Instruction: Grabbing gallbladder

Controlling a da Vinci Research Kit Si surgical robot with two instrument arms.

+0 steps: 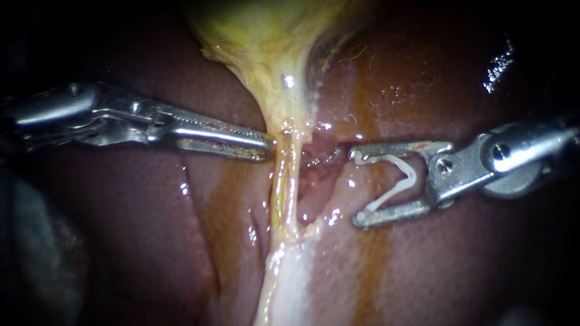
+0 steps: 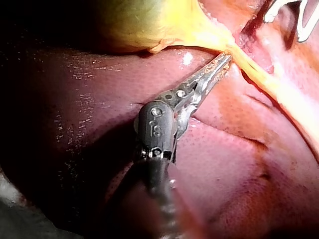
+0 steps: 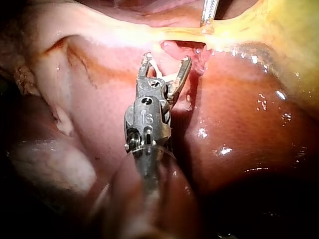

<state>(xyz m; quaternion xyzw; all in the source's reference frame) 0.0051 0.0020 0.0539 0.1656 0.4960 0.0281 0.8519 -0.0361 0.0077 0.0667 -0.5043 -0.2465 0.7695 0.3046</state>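
- Endoscope view. The yellow gallbladder (image 1: 260, 36) lies at the far edge of the liver (image 1: 121, 241). It narrows into a pale strand (image 1: 285, 181) that runs down the liver's middle.
- Our left instrument (image 1: 269, 149) lies level over the liver. A thin gap shows along the length of its jaws. Their tips rest against the strand's left side, just below the gallbladder's neck. We see no tissue caught between them.
- Our right instrument (image 1: 357, 187) has its jaws spread wide. A bent white clip (image 1: 396, 181) sits between them, one end at each jaw tip. These tips are near the strand but apart from it, with wet pink tissue in between. The gallbladder's body is well apart from them.
- Left wrist view. Our left instrument (image 2: 227, 59) points at the strand (image 2: 259, 74), tips touching it where the gallbladder (image 2: 144, 25) tapers off. The jaws look close together here. The gallbladder's body lies ahead and to one side of them, not between them. The white clip (image 2: 304, 22) shows beyond the strand.
- Right wrist view. Our right instrument (image 3: 167, 60) has its jaws spread over the liver (image 3: 239, 129). The strand (image 3: 124, 30) crosses ahead of them, untouched. The left instrument's tip (image 3: 209, 14) meets it there. The gallbladder (image 3: 294, 30) lies ahead and off to the side, clear of these jaws.
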